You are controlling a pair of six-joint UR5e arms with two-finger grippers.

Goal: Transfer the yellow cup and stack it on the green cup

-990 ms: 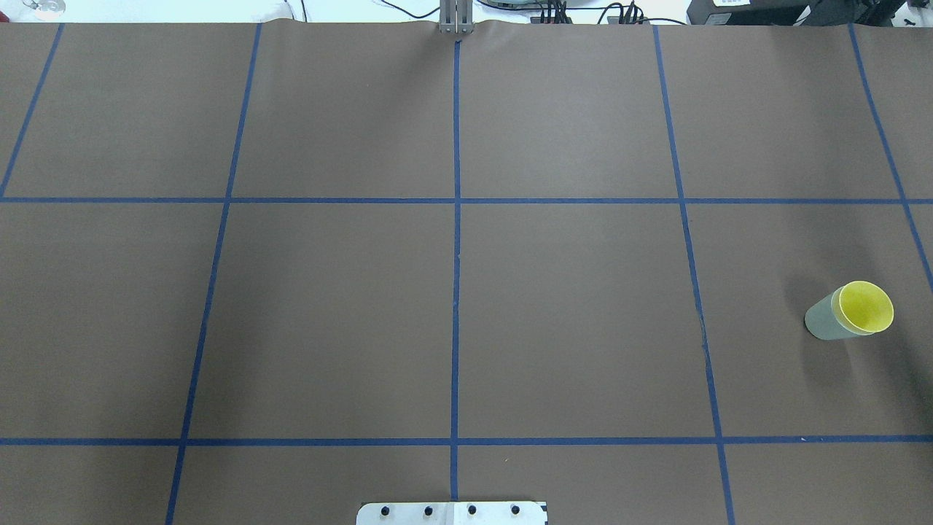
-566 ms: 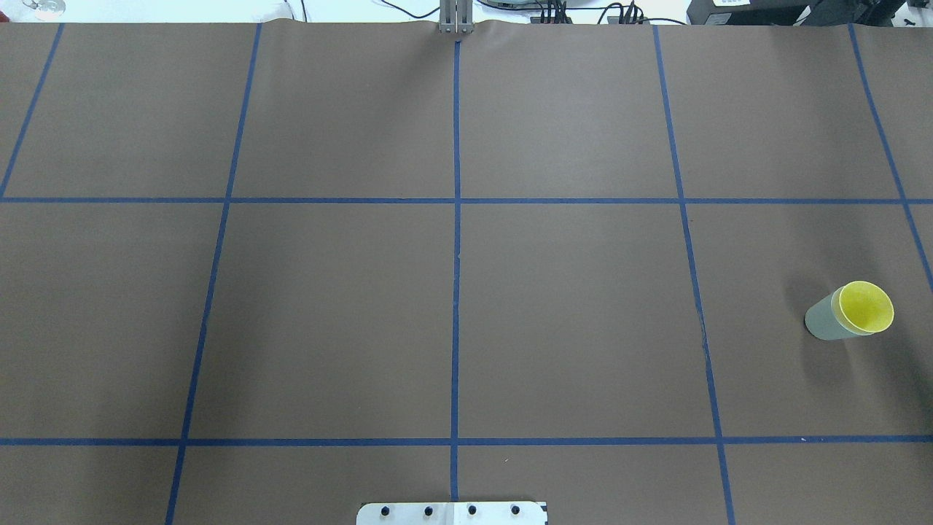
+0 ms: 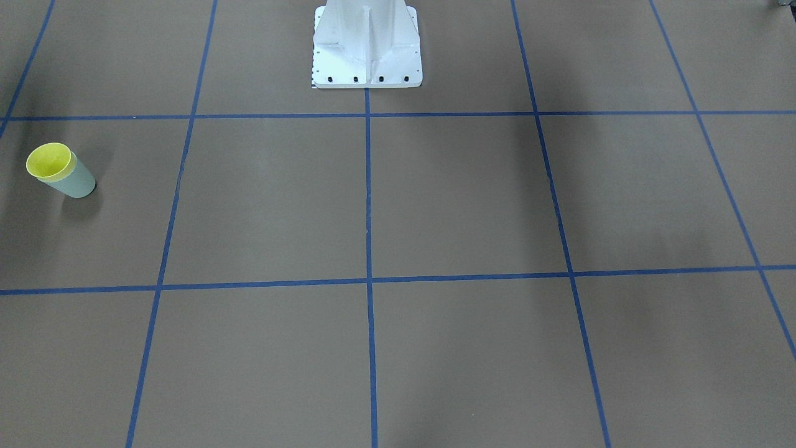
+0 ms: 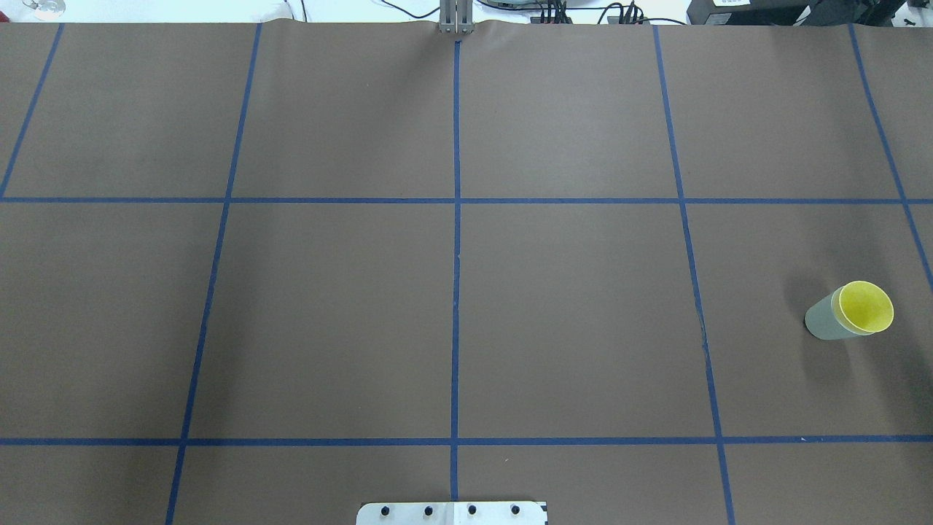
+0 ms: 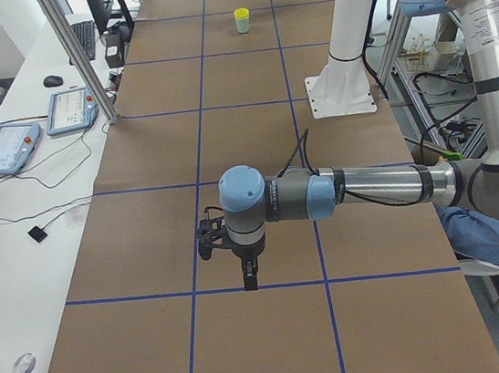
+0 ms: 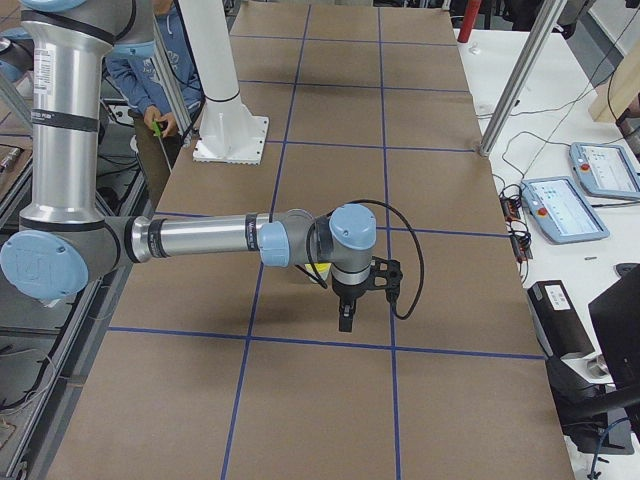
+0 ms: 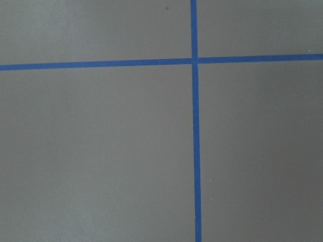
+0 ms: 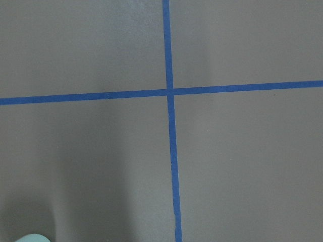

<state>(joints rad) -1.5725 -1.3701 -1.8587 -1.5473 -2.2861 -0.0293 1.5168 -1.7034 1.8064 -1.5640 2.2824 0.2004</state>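
Note:
The yellow cup (image 4: 866, 306) sits nested inside the green cup (image 4: 824, 321), standing upright at the table's right side. The pair also shows in the front view, yellow cup (image 3: 48, 160) in green cup (image 3: 78, 183), and far off in the exterior left view (image 5: 243, 20). My left gripper (image 5: 249, 278) hangs above the table's left part, far from the cups, and I cannot tell whether it is open or shut. My right gripper (image 6: 345, 320) hangs above the table beside the cups, and I cannot tell its state either. The right wrist view shows a pale green edge (image 8: 30, 238) at the bottom left.
The brown table cover carries a grid of blue tape lines (image 4: 456, 255). The white robot base (image 3: 367, 43) stands at the table's near edge. Teach pendants (image 5: 5, 150) and cables lie on the white bench past the far edge. A metal post (image 6: 520, 80) stands there.

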